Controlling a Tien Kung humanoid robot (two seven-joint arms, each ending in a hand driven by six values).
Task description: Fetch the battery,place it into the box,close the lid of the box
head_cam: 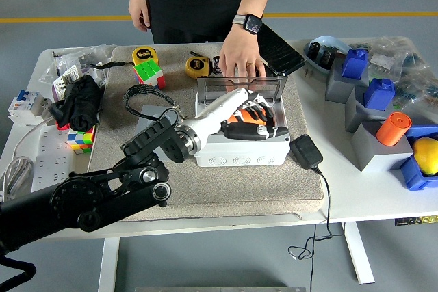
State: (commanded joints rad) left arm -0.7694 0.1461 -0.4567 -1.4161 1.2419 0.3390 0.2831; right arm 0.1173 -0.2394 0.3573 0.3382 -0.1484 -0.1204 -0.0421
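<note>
A white-grey box (241,152) stands on the grey mat, its clear lid (239,87) upright at the back. My left hand (254,122) reaches in from the left over the box's opening. Its fingers are curled around the orange and black battery (241,116), which sits low inside the opening. A person's hand (239,59), with a watch on the wrist, rests on the lid's top edge. The box floor is mostly hidden by my hand.
A black adapter (306,150) with its cable lies right of the box. Two tape measures (144,54) and a colour cube (149,75) lie behind it, a black strap loop (146,96) to its left. Grey and blue blocks (374,140) and an orange cylinder (393,128) crowd the right.
</note>
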